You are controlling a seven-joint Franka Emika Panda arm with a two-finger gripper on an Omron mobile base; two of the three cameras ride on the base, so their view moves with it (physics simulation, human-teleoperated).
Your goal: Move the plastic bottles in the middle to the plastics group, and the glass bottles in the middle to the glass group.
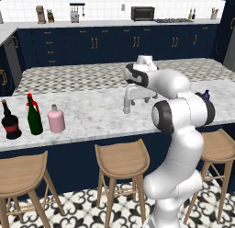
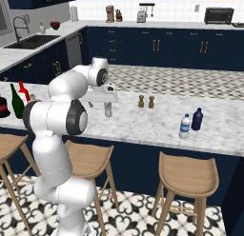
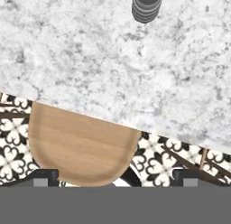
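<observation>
Counter (image 1: 92, 114): long marble top. The glass cluster stands at one end and the water bottle (image 2: 185, 126) well apart at the other. The front edge is close under the hand, with a stool (image 3: 83, 146) below it. Anything you knock toward that edge may roll off.

Wine bottle (image 1: 34, 117) and pink flask (image 1: 56, 119) stand just beside the black bottle (image 1: 10, 122). They look sorted, so leave them alone.

Gripper (image 3: 115, 175): fingers spread wide, holding nothing, hanging above the counter edge.

Small slim bottle (image 3: 146, 6): upright mid-counter, its lower body seen from the side at the top rim of the hand view, and off to one side of the finger line. You are not centred over it. Come down from here and both fingers likely land well short of it, near the counter edge. The bottle looks light and narrow, so expect it to tip.

Two brown shakers (image 2: 146, 102) stand between the slim bottle and the water bottle. Carry low and you may clip them. A dark blue bottle (image 2: 197, 119) stands just beside the water bottle, crowding your drop spot.
</observation>
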